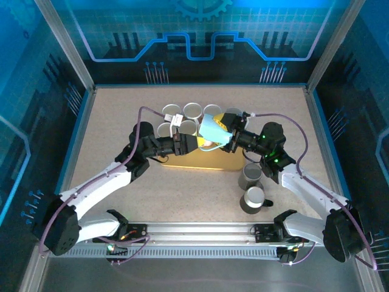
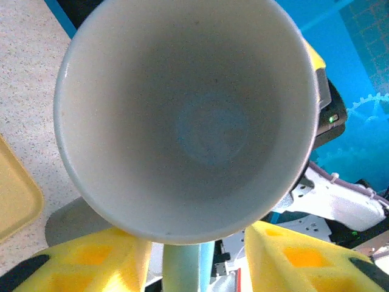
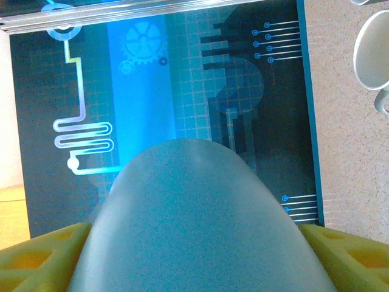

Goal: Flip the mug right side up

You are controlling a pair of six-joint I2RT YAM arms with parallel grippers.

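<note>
– Right pincer [image 1: 230,139], what has it got?
– It is clamped on the light blue mug [image 1: 213,129]. The wrist view has a yellow finger [image 3: 36,255] pressed to each side of the body.
– And the left pincer [image 1: 199,144]?
– Its jaws stand apart, one finger [image 2: 91,267] on either side of the mug's handle [image 2: 187,267]. A gap shows between the handle and the finger on the right of that view, so there is no grip there.
– Where is the mug?
– In the air between the two pincers, on its side, above the yellow tray [image 1: 182,161]. Its mouth faces the left wrist camera.
– And around that?
– White cups [image 1: 192,111] cluster just beyond the tray. Two grey mugs [image 1: 250,176] stand on the tabletop [image 1: 121,115] near the right arm, just beside each other
</note>
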